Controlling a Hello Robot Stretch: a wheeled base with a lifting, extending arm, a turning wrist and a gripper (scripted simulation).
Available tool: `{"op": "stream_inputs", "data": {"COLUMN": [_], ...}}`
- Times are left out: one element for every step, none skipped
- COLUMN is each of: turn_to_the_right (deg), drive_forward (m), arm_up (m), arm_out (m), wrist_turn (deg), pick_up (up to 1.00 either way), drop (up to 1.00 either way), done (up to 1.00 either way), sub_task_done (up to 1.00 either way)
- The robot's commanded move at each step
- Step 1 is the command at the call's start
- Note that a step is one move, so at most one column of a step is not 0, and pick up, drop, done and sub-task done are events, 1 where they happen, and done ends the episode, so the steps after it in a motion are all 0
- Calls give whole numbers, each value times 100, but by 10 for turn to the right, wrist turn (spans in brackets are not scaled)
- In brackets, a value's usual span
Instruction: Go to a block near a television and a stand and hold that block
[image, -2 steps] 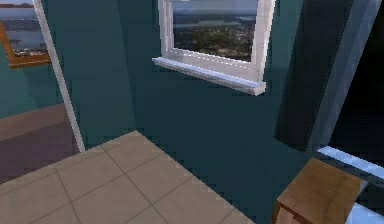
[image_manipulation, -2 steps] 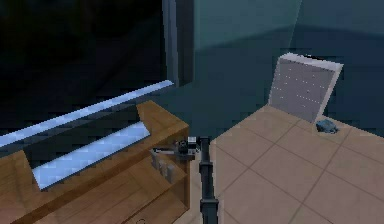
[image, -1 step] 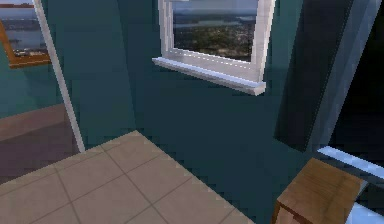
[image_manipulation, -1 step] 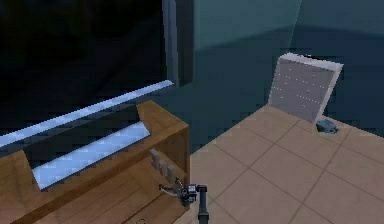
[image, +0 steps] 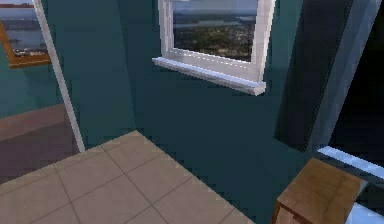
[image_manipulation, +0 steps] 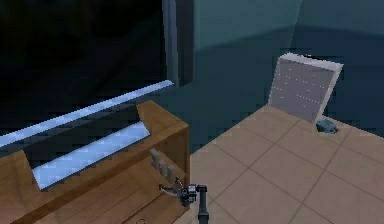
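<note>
The television (image_manipulation: 70, 60) is filling the arm side view's left, its dark screen standing on a wooden stand (image_manipulation: 172, 140) with a pale blue strip running along the set's lower edge. A small pale lump (image_manipulation: 157, 160) is showing against the stand's front, just below that strip (too small to say for sure that it is the block). The gripper (image_manipulation: 170, 187) is reaching in near the view's bottom edge, at the end of the dark arm (image_manipulation: 203, 208), close to the lump and the stand's front. With the wood behind its fingers, I cannot tell whether it is holding anything, nor how the jaws are set.

Farther out, a white ribbed box (image_manipulation: 303, 88) is leaning against the teal wall, and a small blue-grey thing (image_manipulation: 327, 125) is lying on the tiles just beside it.

In the forward view, the stand's corner is showing at the bottom right, below the black screen. A teal wall with a white-framed window (image: 215, 35) is closing off the way ahead. A white door frame (image: 62, 90) is opening on the left, and a wood-framed window (image: 22, 40) is showing beyond it.
</note>
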Motion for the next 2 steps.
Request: {"op": "stream_inputs", "data": {"turn_to_the_right": [0,0], "drive_forward": [0,0], "arm_up": [10,0], "arm_out": [0,0], "wrist_turn": [0,0], "pick_up": [0,0], "drop": [0,0], "done": [0,100], "sub_task_done": [0,0]}}
